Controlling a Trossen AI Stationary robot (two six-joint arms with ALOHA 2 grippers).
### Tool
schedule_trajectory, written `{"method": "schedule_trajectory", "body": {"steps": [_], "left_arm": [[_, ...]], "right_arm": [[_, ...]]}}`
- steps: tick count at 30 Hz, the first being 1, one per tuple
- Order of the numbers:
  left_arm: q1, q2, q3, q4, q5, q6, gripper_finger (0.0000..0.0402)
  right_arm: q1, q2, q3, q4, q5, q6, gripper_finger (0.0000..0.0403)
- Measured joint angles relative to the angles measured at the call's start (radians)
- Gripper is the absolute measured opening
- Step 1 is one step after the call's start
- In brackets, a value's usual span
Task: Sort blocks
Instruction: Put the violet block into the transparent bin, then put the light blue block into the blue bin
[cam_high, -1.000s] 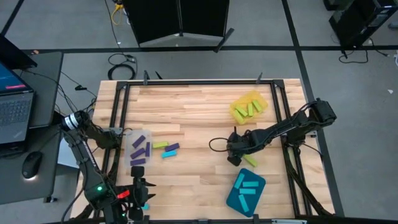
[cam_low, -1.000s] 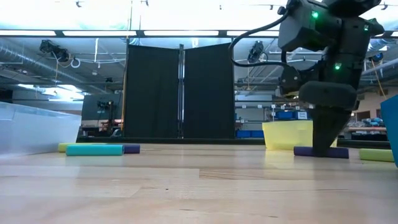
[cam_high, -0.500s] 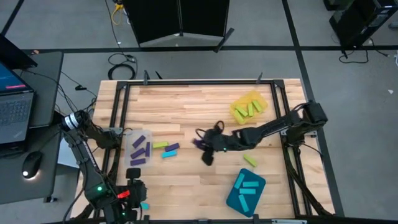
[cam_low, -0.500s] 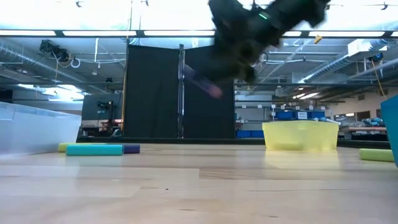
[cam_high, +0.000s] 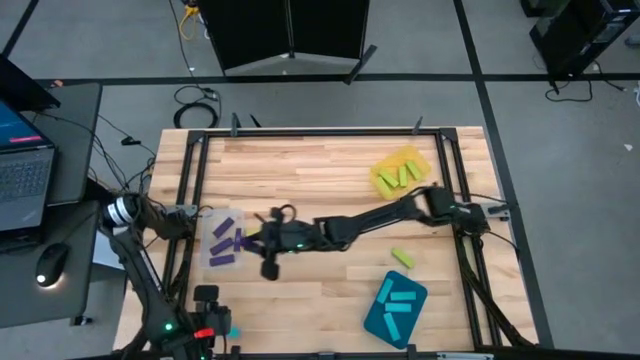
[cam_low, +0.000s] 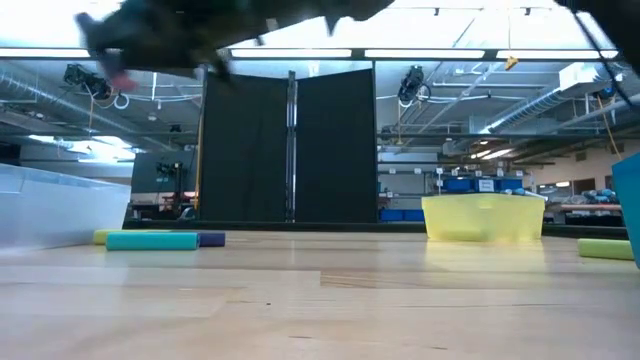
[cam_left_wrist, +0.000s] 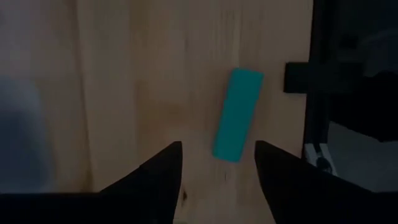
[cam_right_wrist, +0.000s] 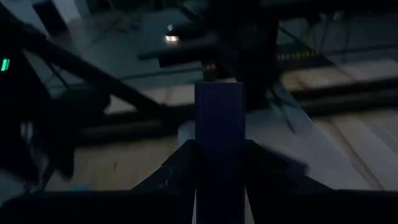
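My right arm reaches across the table from the right, and its gripper (cam_high: 258, 240) is above the right edge of the clear tray (cam_high: 212, 262), shut on a purple block (cam_right_wrist: 219, 124). In the low view it shows blurred, high up (cam_low: 160, 40). The clear tray holds several purple blocks (cam_high: 224, 226). My left gripper (cam_left_wrist: 217, 168) is open at the table's near left corner (cam_high: 213, 318), above a cyan block (cam_left_wrist: 237, 115) lying flat on the wood. A cyan block (cam_low: 152, 240) lies beside the clear tray, with a purple one (cam_low: 211, 239) and a green one (cam_low: 105, 237) behind it. My right gripper pinches the purple block between its two fingers (cam_right_wrist: 177, 168), coming at it from the table's right side. The block's free end (cam_right_wrist: 219, 99) sticks out forward past the fingertips. The block is lifted clear of the table.
A yellow tray (cam_high: 402, 172) with green blocks sits far right. A teal tray (cam_high: 396, 308) with cyan blocks sits near right. A lone green block (cam_high: 402, 258) lies between them. A dark metal frame (cam_high: 190, 200) borders the table.
My right gripper has lifted the purple block off the table beside the lone green block. It has carried it quickly toward the table's left edge, as far as the clear tray, with the arm stretching out.
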Motion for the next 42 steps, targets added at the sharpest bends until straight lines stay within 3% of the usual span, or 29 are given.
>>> {"method": "schedule_trajectory", "body": {"steps": [12, 19, 25, 29, 32, 35, 39, 42], "left_arm": [[-0.019, 0.157, 0.0, 0.101, 0.003, -0.003, 0.0214], [-0.02, 0.181, -0.035, 0.214, 0.022, -0.002, 0.0214], [-0.02, 0.178, -0.075, 0.273, 0.031, -0.007, 0.0214], [-0.02, 0.175, -0.091, 0.282, 0.031, -0.008, 0.0214], [-0.017, 0.174, -0.1, 0.284, 0.032, -0.015, 0.021], [-0.01, 0.175, -0.101, 0.278, 0.031, -0.023, 0.0181], [0.002, 0.176, -0.102, 0.27, 0.027, -0.034, 0.0103], [0.017, 0.176, -0.103, 0.269, 0.02, -0.027, 0.0101]], "right_arm": [[-0.059, 0.391, 0.485, 0.002, -0.115, 0.006, 0.0112], [-0.089, 0.477, 0.552, 0.017, -0.112, 0.051, 0.0122], [-0.1, 0.435, 0.553, 0.011, -0.195, -0.002, 0.03], [-0.099, 0.381, 0.552, -0.037, -0.211, -0.062, 0.0369], [-0.085, 0.308, 0.552, -0.079, -0.209, -0.138, 0.0381], [-0.049, 0.218, 0.552, -0.141, -0.174, -0.247, 0.0373], [0.018, 0.077, 0.552, -0.252, -0.08, -0.415, 0.0348], [0.073, -0.036, 0.553, -0.319, 0.015, -0.514, 0.0328]]}}
